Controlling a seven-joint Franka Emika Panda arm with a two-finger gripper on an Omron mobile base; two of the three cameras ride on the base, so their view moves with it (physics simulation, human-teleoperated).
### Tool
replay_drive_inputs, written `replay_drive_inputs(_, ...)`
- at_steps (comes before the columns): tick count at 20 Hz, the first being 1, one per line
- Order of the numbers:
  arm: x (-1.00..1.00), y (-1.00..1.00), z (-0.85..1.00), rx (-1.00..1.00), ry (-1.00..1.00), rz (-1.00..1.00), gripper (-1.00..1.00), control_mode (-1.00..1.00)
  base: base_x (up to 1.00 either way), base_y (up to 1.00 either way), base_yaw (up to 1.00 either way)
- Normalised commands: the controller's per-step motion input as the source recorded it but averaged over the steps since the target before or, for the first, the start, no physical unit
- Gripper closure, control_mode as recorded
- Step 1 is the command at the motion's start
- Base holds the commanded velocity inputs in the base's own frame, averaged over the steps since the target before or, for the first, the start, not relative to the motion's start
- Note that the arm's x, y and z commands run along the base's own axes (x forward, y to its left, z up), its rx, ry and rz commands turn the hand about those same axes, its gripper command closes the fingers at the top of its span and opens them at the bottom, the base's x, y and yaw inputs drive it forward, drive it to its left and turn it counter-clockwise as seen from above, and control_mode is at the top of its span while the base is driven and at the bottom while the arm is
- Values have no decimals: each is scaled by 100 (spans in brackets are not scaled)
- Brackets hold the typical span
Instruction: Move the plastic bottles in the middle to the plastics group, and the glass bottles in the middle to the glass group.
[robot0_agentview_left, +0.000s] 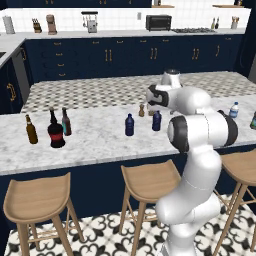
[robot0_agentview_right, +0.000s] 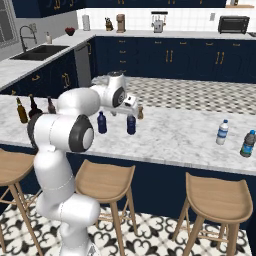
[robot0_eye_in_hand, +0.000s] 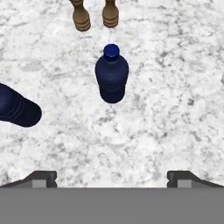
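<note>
Marble table (robot0_eye_in_hand: 175, 65): dark blue bottle (robot0_eye_in_hand: 112, 76) upright, dead ahead of hand (robot0_eye_in_hand: 112, 177), centred between spread fingers, nothing held

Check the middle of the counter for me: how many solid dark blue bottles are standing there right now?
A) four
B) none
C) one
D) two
D: two dark blue bottles stand upright and apart on the marble counter, one to the left and one to the right, with the open pincer hovering above the right one and holding nothing.
</note>
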Motion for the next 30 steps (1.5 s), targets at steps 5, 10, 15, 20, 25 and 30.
replay_drive_inputs(5,15,-25,0,4,-23,0,-100,-100,0,0,0)
replay_drive_inputs(10,0,-8,-3,0,-18,1,-100,-100,0,0,0)
replay_drive_inputs(15,13,4,-30,-2,-1,4,-100,-100,0,0,0)
replay_drive_inputs(20,21,3,-28,0,0,5,-100,-100,0,0,0)
replay_drive_inputs(25,24,-2,-10,-2,0,5,-100,-100,0,0,0)
replay_drive_inputs(30,21,-2,-2,-10,2,10,-100,-100,0,0,0)
